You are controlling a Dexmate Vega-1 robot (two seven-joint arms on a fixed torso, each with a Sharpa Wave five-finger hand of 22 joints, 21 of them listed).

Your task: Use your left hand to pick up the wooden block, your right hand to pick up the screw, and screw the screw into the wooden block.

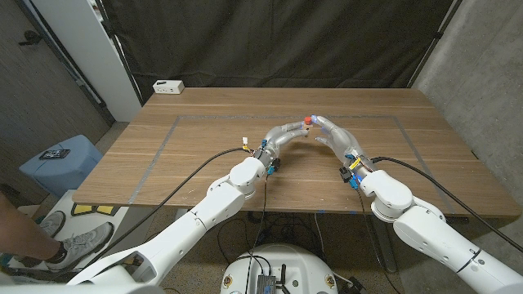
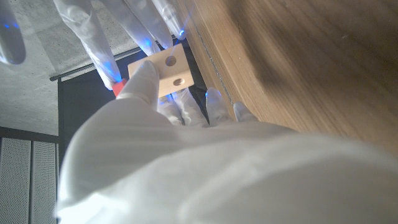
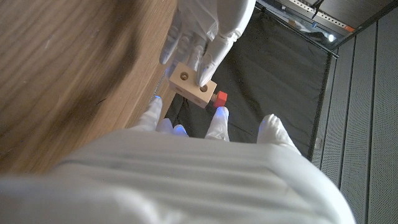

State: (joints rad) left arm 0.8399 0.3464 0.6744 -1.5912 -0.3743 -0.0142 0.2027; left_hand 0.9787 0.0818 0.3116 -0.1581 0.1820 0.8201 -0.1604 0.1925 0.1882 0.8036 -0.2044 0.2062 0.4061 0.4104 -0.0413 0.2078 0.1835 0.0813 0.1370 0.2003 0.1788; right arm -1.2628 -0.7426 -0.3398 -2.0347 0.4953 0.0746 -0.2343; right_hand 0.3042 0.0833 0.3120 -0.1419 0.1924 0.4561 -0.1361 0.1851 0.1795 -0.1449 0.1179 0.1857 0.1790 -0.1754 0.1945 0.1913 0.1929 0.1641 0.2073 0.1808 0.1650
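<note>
Above the middle of the table my two hands meet. My left hand (image 1: 288, 135) holds the small wooden block (image 2: 171, 71) between thumb and fingers; two round holes show on its face (image 3: 193, 82). The red-headed screw (image 3: 220, 98) sits at the block's end, and its red tip also shows (image 1: 308, 119) between the hands. My right hand (image 1: 333, 135) has one fingertip at the screw head. From the left wrist the screw (image 2: 119, 89) peeks out behind the thumb, with the right hand's fingers (image 2: 93, 37) beyond it. The shaft is hidden.
A white box (image 1: 169, 86) lies at the table's far left corner. Pale tape lines (image 1: 163, 143) mark a rectangle on the wooden table. A blue stool (image 1: 61, 159) stands left of the table, and a person's leg and shoe (image 1: 37, 237) show at the lower left.
</note>
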